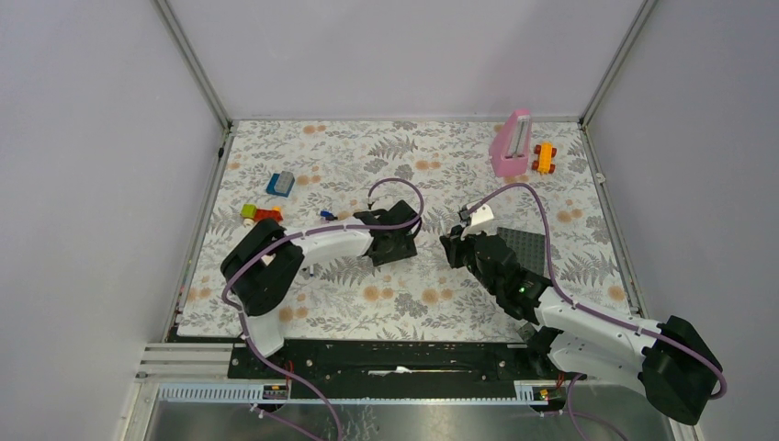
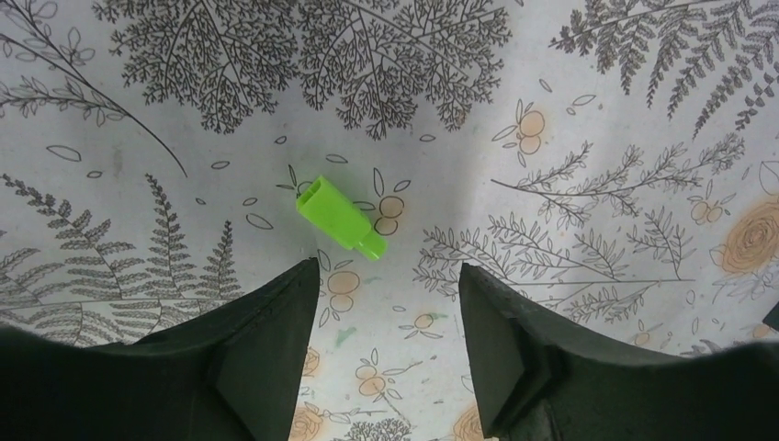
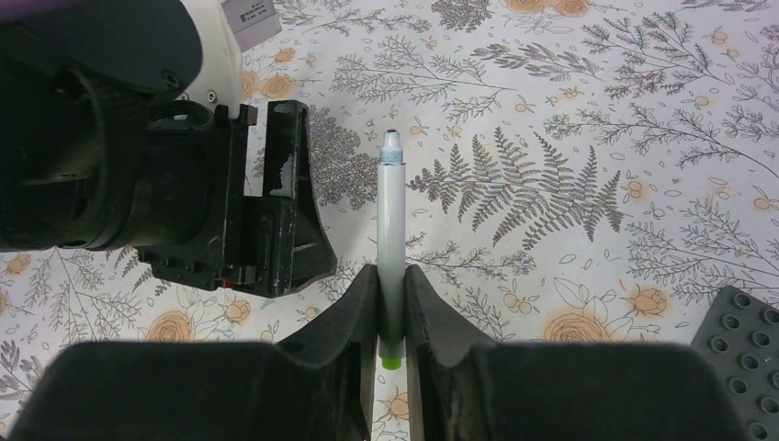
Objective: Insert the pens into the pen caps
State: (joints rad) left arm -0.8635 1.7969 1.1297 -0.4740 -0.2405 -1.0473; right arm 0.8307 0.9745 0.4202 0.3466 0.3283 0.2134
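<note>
Left wrist view: the left gripper has its fingers spread with nothing between them. We note the bright green tube-shaped plastic cap lying flat on the fern-and-flower printed table cover, just past the fingertips at about 11 o'clock from the gap. Its long axis runs 10 to 4 o'clock, narrow nub at the 4 o'clock end. No finger touches it.

Right wrist view: the right gripper is pinching a thin white-barrelled marker pen near its green rear end. The barrel points to 12 o'clock and ends in a grey-blue tip. The left gripper sits at 9 o'clock of the pen, near but apart. A dark grey studded baseplate shows at 4 o'clock.

Top view: both grippers are mid-table. A pink plastic block stands at 1 o'clock, well apart.
</note>
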